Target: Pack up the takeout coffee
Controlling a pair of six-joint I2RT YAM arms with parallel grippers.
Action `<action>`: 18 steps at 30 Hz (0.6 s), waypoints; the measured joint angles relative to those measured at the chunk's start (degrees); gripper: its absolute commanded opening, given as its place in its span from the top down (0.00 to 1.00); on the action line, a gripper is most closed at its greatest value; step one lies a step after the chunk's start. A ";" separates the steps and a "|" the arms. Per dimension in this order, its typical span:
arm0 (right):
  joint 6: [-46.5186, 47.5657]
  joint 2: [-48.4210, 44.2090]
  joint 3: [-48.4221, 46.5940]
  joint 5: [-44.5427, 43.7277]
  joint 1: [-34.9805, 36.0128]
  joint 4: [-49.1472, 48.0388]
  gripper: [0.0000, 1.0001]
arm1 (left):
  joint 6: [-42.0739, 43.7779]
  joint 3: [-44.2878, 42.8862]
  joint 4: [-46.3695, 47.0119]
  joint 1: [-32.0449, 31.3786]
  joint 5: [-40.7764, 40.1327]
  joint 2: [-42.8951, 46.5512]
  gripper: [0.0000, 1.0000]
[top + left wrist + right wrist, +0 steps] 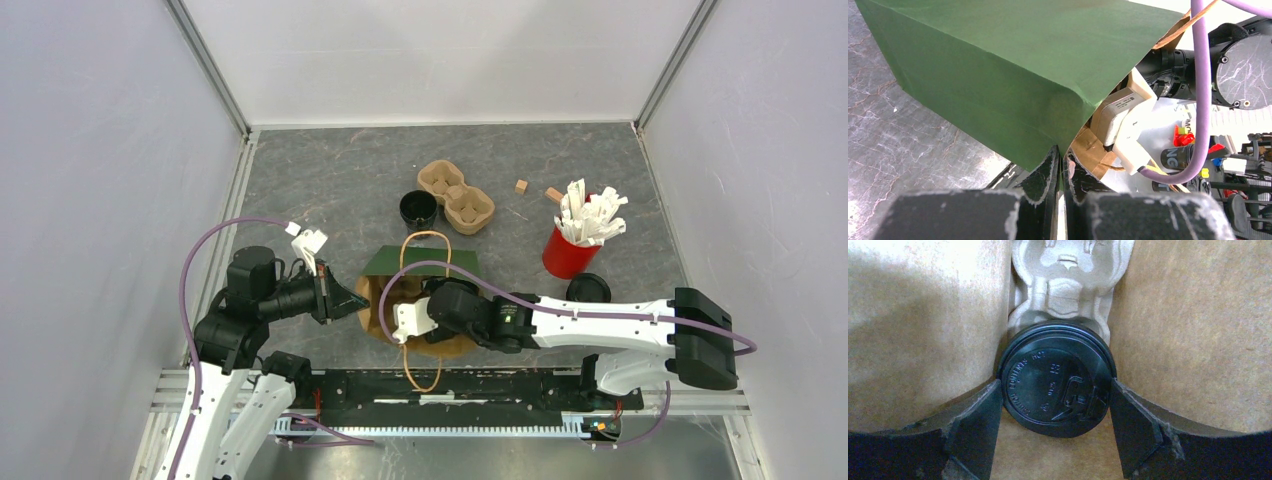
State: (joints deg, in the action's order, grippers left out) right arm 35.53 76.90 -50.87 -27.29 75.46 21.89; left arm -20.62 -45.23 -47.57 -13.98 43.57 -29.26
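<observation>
Your coffee [1055,380] shows only in the right wrist view: lid facing the camera, inside the bag [923,315], with a pulp tray [1068,280] just beyond it. The right gripper [1055,390] is clamped on it, a finger [975,425] touching each side of the lid. The top view hides the cup; there you see only the right arm reaching into the bag's mouth, low on the table [330,170]. The left wrist view and the top view both show you the left gripper [1061,170] pinched tight on the bag's green edge. Beyond the bag, the top view adds a second tray [455,195], an open black cup [418,208] and a red cup [566,255]
</observation>
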 measured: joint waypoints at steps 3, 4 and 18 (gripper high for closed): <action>0.39 0.00 0.46 0.07 -0.48 -1.05 0.39 | -0.31 0.07 0.02 0.00 0.04 0.00 0.89; 0.55 0.00 0.55 0.09 -0.68 -1.33 0.39 | -0.35 0.13 0.07 0.00 0.04 0.00 0.89; 1.03 0.17 1.22 0.87 -2.38 -3.39 0.38 | -1.20 0.33 0.20 0.00 0.02 0.00 0.90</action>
State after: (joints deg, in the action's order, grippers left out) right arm 36.56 77.08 -49.65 -26.41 73.08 18.50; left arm -21.82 -44.91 -47.37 -13.98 43.59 -29.26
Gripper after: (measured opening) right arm 0.774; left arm 0.106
